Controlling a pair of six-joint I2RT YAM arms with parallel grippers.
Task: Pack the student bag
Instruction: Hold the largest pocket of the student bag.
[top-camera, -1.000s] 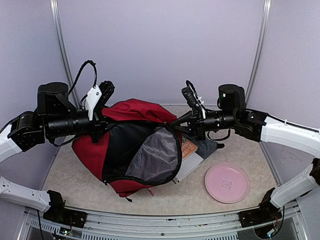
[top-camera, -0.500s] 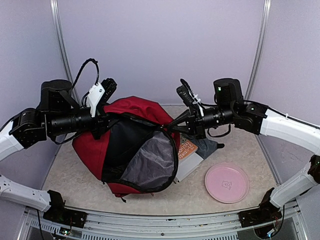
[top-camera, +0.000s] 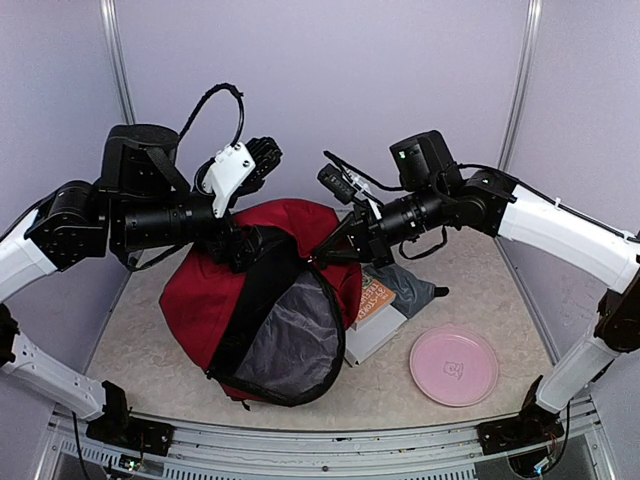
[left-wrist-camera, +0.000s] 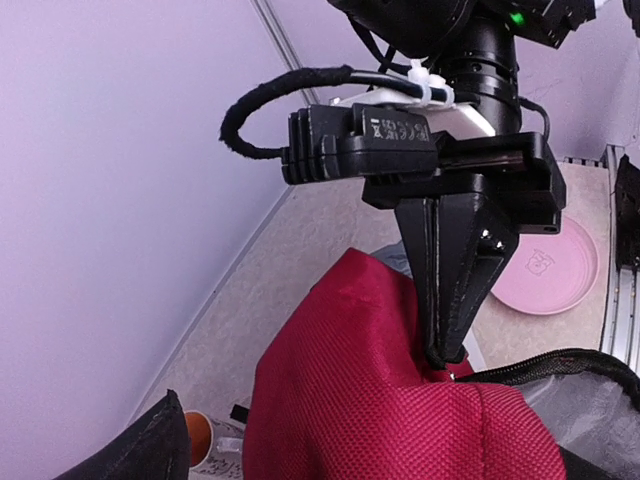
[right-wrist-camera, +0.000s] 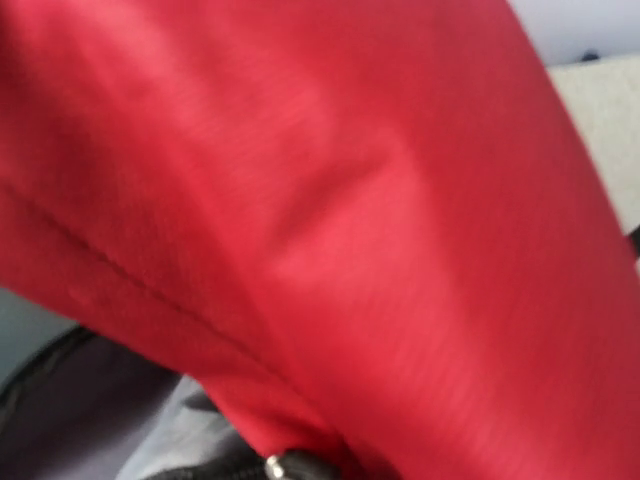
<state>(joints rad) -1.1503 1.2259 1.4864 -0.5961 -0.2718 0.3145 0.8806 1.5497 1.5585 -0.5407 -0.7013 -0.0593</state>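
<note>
one red student bag, two grippers at its top

the single student bag (top-camera: 205, 300) sits humped on the table (top-camera: 130, 350), left of centre, its black-zippered mouth gaping toward the near edge and showing grey lining. two grippers meet at its upper edge. the right gripper (left-wrist-camera: 445, 345) has its fingers pressed together on a fold of red fabric at the bag's top. the left gripper (top-camera: 245, 248) is at the bag's upper left with its fingers spread apart, and red fabric fills the middle of its wrist view. three things lie right of the bag: one book (top-camera: 378, 298) with an orange cover, partly under the bag's edge; one grey pouch (top-camera: 412, 290) just beside the book; and one pink plate (top-camera: 453, 366), apart from both and nearer the front.
</note>
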